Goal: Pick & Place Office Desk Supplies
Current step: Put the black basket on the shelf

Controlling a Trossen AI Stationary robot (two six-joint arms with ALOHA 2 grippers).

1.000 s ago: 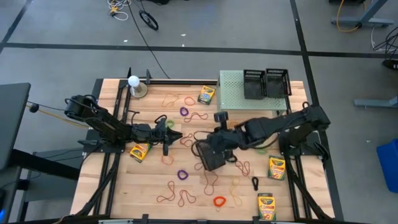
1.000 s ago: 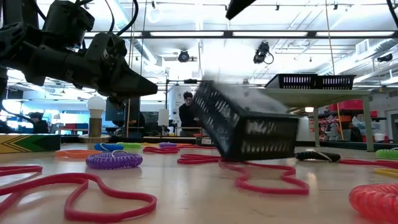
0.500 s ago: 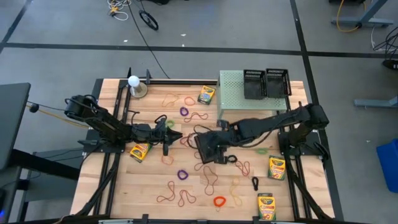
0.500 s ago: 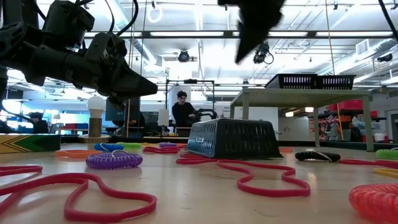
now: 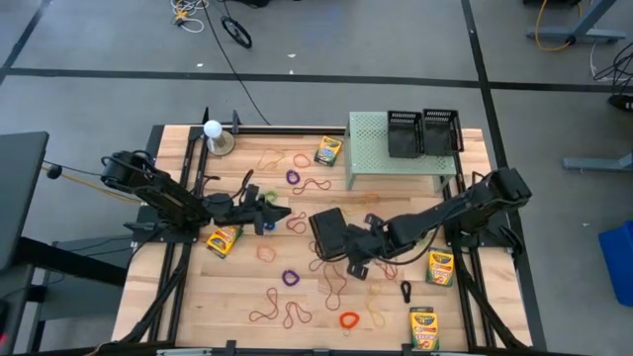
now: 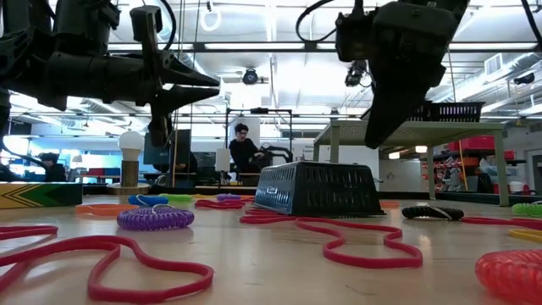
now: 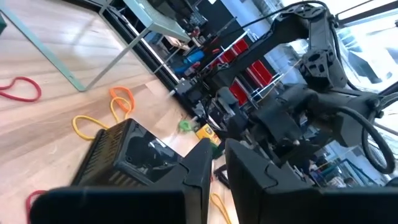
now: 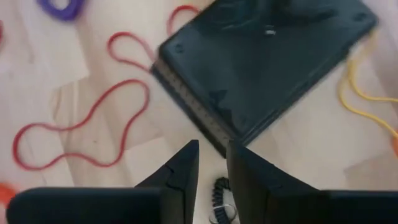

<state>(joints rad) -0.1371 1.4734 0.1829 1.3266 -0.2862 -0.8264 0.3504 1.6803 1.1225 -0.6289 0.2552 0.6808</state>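
Rubber-band loops of red (image 8: 74, 127) lie on the wooden table (image 5: 188, 297) beside an upturned black mesh basket (image 5: 329, 231). Just past it hovers the right gripper (image 5: 358, 265), fingers slightly apart, empty, arm stretched low. The left gripper (image 5: 265, 211) waits mid-table, nearly closed.

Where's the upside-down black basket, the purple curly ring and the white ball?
black basket (image 6: 320, 188): low view, on its mesh side wall.
purple curly ring (image 6: 155, 219): low view, on the front of its coil.
white ball (image 5: 212, 128): high view, on the top of the ball.
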